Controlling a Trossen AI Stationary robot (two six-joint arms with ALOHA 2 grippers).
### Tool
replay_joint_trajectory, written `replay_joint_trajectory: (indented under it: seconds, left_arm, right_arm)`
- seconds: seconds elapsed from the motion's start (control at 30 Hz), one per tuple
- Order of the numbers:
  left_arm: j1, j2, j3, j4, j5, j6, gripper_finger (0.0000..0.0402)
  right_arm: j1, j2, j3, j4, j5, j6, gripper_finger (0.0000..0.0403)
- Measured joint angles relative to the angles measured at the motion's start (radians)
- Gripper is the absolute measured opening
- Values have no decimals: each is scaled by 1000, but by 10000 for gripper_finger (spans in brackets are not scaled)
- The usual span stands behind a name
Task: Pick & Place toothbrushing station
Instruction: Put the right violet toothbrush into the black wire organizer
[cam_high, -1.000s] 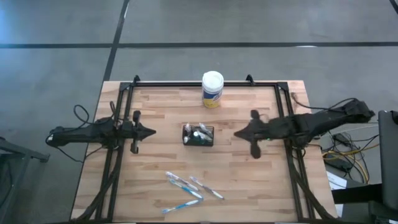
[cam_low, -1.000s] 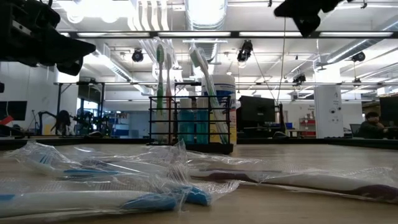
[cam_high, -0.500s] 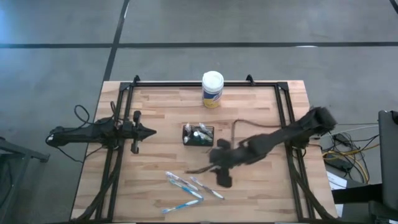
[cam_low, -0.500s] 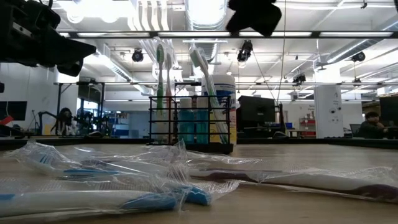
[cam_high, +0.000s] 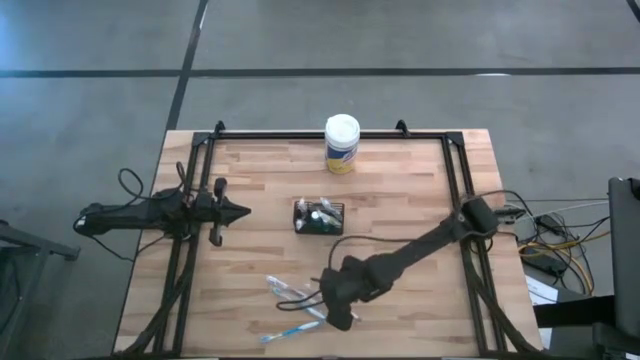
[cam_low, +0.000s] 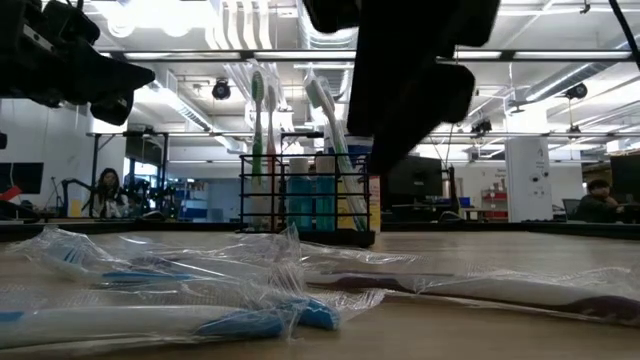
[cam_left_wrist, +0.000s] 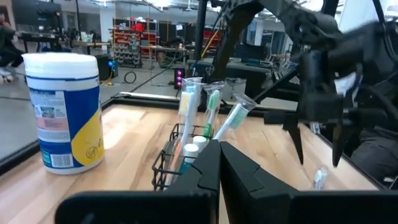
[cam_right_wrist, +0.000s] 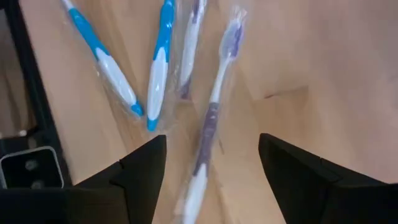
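- The right tool (cam_high: 338, 305) hangs above the near part of the counter (cam_high: 400, 180), its two fingers (cam_right_wrist: 140, 171) spread wide with nothing between them.
- Right under it lie several toothbrushes in clear wrappers (cam_high: 298, 303). A purple-handled toothbrush (cam_right_wrist: 208, 124) lies in line with the gap between the fingers, and two blue-and-white toothbrushes (cam_right_wrist: 158, 68) lie just beside it.
- In the low view these wrapped brushes (cam_low: 200, 290) fill the front of the counter, and the right arm shows as a big dark shape hanging in front of the holder's upper part.
- The black holder (cam_high: 318, 217) stands near the middle of the counter, well beyond the right tool toward the far edge, and just ahead of the left tool.
- It is a small dark wire caddy with open grid walls (cam_low: 305, 205). Toothbrushes (cam_left_wrist: 211, 112) stand upright or slightly tilted in it, white, green and pale blue, with teal tubes lower down inside.
- A round can with a white lid and a yellow-and-blue label (cam_high: 342, 143) stands beyond the holder by the far edge, apart from it.
- The left tool (cam_high: 240, 212) waits at the left side of the counter, fingers (cam_left_wrist: 205, 174) pressed together and pointing at the holder.
- Nothing lies between the left tool and the holder.
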Motion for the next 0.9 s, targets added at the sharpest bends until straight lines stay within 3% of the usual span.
replay_joint_trajectory:
  seconds: [0.3,0.53,0.9]
  left_arm:
    - [0,0,-10,-1,0,-97,7]
    - [0,0,-10,-1,1,-104,7]
    - [0,0,-11,-2,3,-96,7]
  right_arm:
    - [26,81,16,-1,4,77,254]
    - [25,85,16,-16,47,74,248]
    - [30,112,15,-29,15,35,247]
